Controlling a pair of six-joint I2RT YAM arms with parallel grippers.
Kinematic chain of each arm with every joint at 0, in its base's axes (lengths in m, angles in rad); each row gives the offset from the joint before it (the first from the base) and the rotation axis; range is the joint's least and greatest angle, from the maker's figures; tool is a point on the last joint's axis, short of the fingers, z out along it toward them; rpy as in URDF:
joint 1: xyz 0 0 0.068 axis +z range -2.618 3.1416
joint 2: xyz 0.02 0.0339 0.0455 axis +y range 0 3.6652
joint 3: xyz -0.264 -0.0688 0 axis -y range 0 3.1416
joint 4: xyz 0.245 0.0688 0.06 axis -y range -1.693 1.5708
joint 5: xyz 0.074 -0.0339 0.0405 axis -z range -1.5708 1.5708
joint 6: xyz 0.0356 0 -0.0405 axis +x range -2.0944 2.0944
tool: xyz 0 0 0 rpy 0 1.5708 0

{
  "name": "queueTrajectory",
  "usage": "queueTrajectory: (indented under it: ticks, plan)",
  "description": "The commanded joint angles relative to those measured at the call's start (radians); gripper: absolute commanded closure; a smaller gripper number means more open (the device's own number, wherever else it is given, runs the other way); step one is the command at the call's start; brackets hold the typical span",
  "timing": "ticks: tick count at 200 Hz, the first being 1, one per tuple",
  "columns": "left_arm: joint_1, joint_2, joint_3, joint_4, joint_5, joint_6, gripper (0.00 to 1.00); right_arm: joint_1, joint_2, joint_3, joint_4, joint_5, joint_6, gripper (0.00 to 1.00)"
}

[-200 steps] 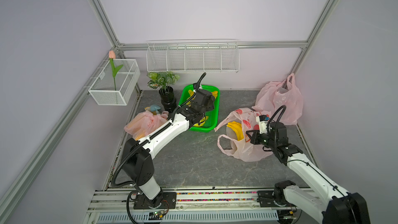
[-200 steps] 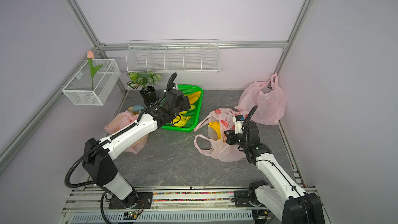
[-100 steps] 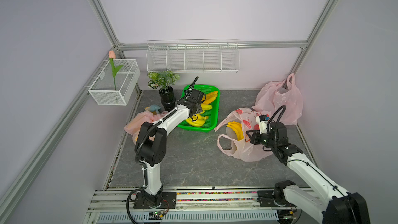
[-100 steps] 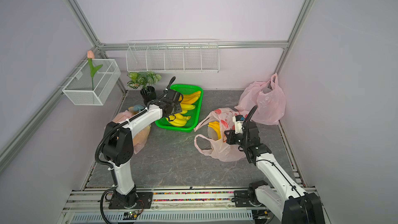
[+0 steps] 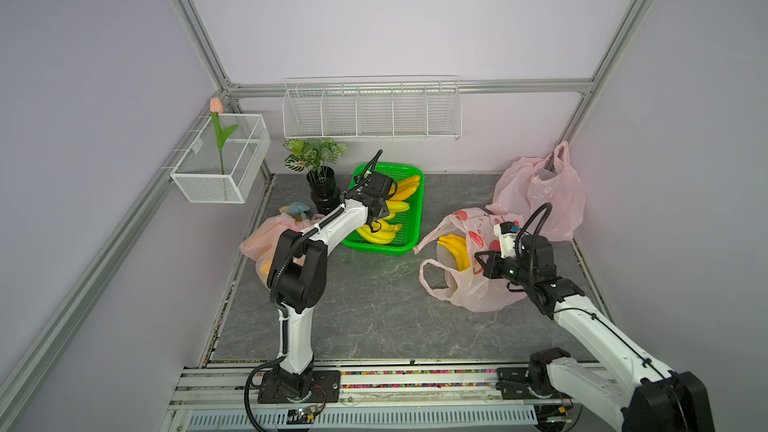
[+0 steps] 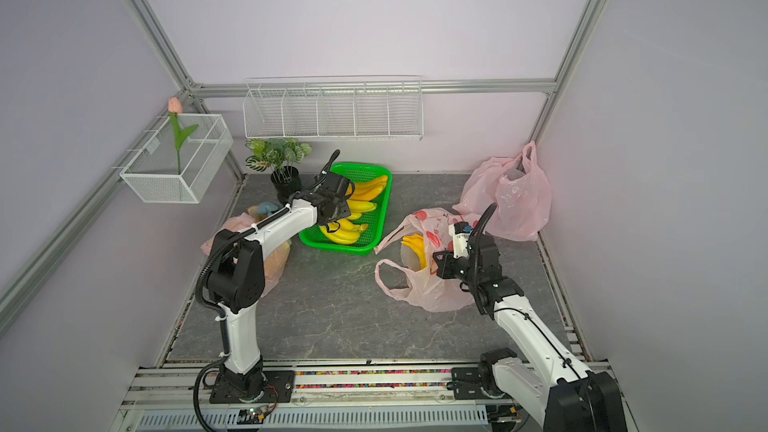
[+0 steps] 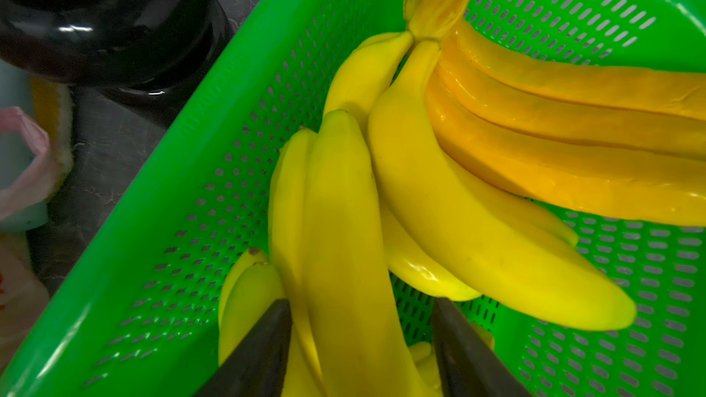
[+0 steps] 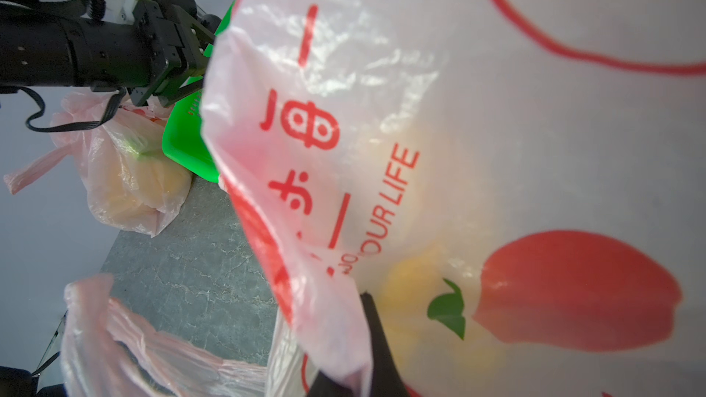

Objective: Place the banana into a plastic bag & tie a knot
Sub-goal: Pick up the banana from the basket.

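Note:
Several yellow banana bunches lie in a green basket [image 5: 409, 238], seen close up in the left wrist view [image 7: 153, 223]. My left gripper [image 5: 384, 211] hangs over the basket. Its two dark fingers [image 7: 263, 345] sit on either side of one banana bunch [image 7: 344, 242] and are closing in on it; the bunch still rests in the basket. My right gripper [image 5: 484, 263] is shut on the rim of a pale pink plastic bag [image 5: 469, 284] with red print, and the bag's mouth gapes. A banana bunch [image 5: 455, 249] shows inside the bag. In the right wrist view the bag [image 8: 458, 147] fills most of the frame.
A black-potted plant [image 5: 320, 184] stands beside the basket. A filled pink bag [image 5: 266, 238] lies at the left, and another pink bag [image 5: 540, 197] sits at the back right. A wire rack [image 5: 370, 112] and a wire box with a tulip [image 5: 220, 160] hang on the walls.
My left arm folded back with its elbow raised, the gripper drew toward the basket's near bananas, and its jaws narrowed around a bunch. The right arm and bag stayed still.

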Motion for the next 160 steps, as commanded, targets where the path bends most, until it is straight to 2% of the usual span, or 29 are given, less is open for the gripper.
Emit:
queueTrajectory:
  ticks: [1, 37, 106, 160]
  plan:
    - [0.010, 0.028, 0.035, -0.027, -0.015, -0.031, 0.43, -0.007, -0.006, -0.005, -0.010, 0.010, -0.016, 0.93]
    - [0.012, 0.036, 0.032, -0.017, -0.014, -0.034, 0.50, -0.007, -0.001, -0.008, -0.009, 0.011, -0.016, 0.93]
    - [0.012, -0.006, 0.022, -0.016, -0.009, -0.040, 0.71, -0.007, 0.005, -0.004, -0.010, 0.019, -0.016, 0.94]
    - [0.003, -0.133, -0.079, 0.036, -0.080, -0.057, 0.76, -0.007, 0.009, 0.000, -0.014, 0.021, -0.018, 0.94]
